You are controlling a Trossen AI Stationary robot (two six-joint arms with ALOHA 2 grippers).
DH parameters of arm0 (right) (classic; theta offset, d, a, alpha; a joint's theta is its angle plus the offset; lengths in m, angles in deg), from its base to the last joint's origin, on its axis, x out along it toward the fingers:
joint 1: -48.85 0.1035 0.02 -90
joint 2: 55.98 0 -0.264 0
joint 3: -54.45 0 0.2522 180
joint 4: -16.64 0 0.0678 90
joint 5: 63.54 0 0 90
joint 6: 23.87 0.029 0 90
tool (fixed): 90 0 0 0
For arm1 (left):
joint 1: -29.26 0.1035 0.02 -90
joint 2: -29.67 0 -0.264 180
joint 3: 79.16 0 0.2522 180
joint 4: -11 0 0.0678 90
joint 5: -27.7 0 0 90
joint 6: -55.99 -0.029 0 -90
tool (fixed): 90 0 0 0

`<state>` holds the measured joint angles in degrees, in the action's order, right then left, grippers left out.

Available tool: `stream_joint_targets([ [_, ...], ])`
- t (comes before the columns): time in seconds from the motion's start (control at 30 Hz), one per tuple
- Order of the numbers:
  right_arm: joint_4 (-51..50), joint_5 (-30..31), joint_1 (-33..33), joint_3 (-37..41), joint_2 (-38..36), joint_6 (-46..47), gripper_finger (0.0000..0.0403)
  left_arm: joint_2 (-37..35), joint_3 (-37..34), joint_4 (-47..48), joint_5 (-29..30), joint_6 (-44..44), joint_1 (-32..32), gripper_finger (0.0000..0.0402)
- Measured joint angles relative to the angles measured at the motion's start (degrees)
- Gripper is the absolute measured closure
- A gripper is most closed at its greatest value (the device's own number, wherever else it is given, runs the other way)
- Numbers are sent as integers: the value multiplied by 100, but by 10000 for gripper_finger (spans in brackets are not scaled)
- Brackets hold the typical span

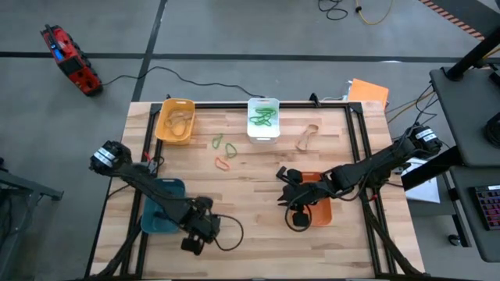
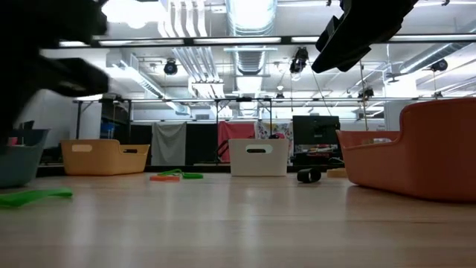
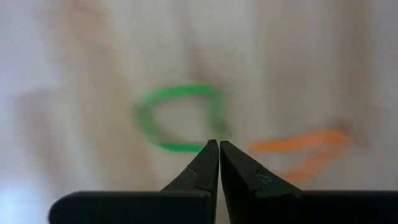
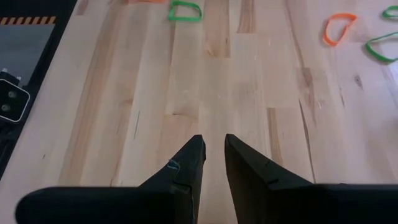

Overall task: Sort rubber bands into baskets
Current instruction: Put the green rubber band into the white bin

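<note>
Left gripper (image 3: 218,144) with jaws pressed together above a green rubber band (image 3: 177,118), right gripper (image 4: 213,140) near the orange basket (image 1: 316,204), jaws narrowly parted and empty, loose bands mid-worktop (image 1: 258,226), no readable writing

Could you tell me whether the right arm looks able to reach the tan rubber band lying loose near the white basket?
Probably yes: the tan rubber band lies on bare wood with nothing between it and the right gripper, which hovers by the orange basket.
</note>
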<state>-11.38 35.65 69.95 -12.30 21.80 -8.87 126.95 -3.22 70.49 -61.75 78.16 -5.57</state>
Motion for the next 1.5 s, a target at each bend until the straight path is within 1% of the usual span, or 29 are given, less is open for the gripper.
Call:
stream_joint_targets([
  [0.07,0,2,0,0,0,0,344,19,0,-48,-474,180,-77,401],
  [0.17,3,1,0,0,0,-1,344,87,-5,-66,-787,460,-239,401],
  [0.27,12,2,0,0,0,0,344,116,-7,-126,-782,623,-419,401],
  [0.37,27,2,0,2,0,-5,345,165,-7,-271,-603,672,-505,401],
  [0.63,174,2,0,14,0,-84,345,663,-7,-395,-577,622,-499,401],
  [0.8,195,4,0,15,0,-143,345,756,4,-390,-600,480,-479,401],
  [1.0,303,2,0,15,0,-214,345,728,2,-361,-169,173,-458,401],
  [1.07,302,2,0,15,0,-214,345,728,2,-340,61,68,-436,402],
  [1.13,302,2,0,15,0,-214,345,730,2,-301,436,3,-422,402],
  [1.23,306,4,0,15,0,-214,345,728,-5,-168,1172,-45,-388,401],
  [1.33,304,4,0,15,2,-214,345,732,-19,-42,1654,-25,-355,401],
  [1.5,306,128,0,16,2,-214,345,682,-18,56,1700,-32,-339,401],
])
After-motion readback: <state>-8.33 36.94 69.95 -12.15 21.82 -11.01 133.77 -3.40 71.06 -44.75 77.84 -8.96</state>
